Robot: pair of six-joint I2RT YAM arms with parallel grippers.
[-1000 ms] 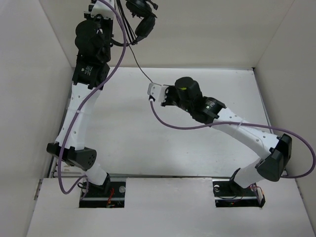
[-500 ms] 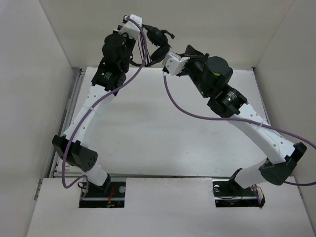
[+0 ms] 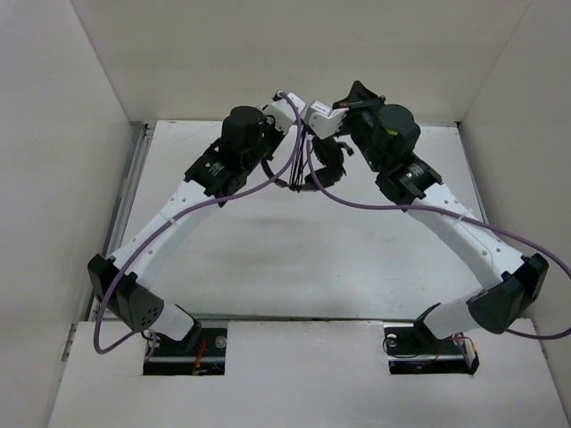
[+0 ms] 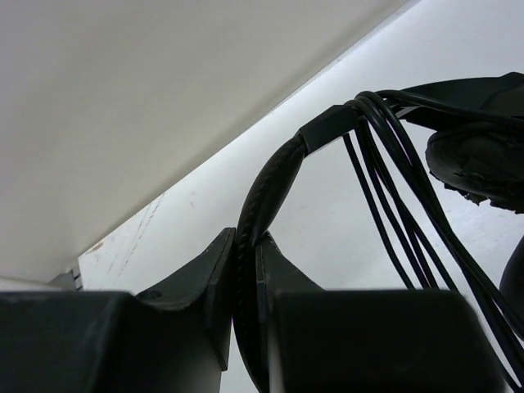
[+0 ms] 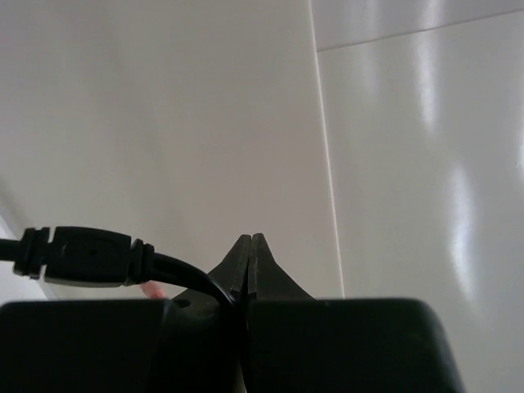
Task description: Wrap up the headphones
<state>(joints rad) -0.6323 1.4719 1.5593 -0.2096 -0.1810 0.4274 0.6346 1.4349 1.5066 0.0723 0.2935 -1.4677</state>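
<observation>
The left arm has dropped and drawn close to the right since half a second ago: left jaws clenched on the headband (image 4: 270, 176) of the headphones (image 3: 323, 167), right jaws pinching the cable (image 5: 178, 267) by its plug (image 5: 82, 255), all hanging over the far surface (image 3: 268, 250), so lay loops snug, without tugging.

White table (image 3: 268, 259), plain white walls (image 3: 268, 53) on three sides, grey strip (image 3: 136, 169) along left edge

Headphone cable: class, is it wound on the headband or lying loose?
Partly wound: several strands of the cable loop over the headband, which the left hand pinches. How much is loose: cannot tell.
</observation>
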